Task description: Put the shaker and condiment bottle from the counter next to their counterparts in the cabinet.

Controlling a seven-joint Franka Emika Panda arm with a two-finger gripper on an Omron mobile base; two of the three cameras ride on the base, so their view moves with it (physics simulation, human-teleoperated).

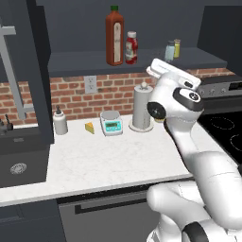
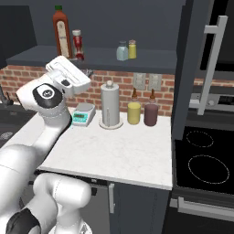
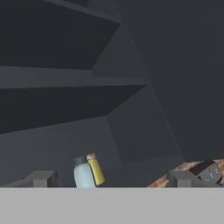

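A: Left base view?
B: White marbled table (image 1: 108,160), brick wall; shaker (image 1: 169,50) and bottle (image 1: 131,47) stand on the cabinet (image 1: 142,61) shelf.

A: Right base view?
B: Same shelf, stove rightward.

A: Hand view?
B: Tool (image 3: 111,178) wide, empty; shaker touches yellow shaker (image 3: 96,169).

Pale blue shaker (image 1: 169,51) beside yellow shaker (image 1: 177,47), white marbled counter (image 1: 108,160).

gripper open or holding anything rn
gripper: open, holding nothing; the shaker stands on the cabinet shelf between its fingertips' line of sight.
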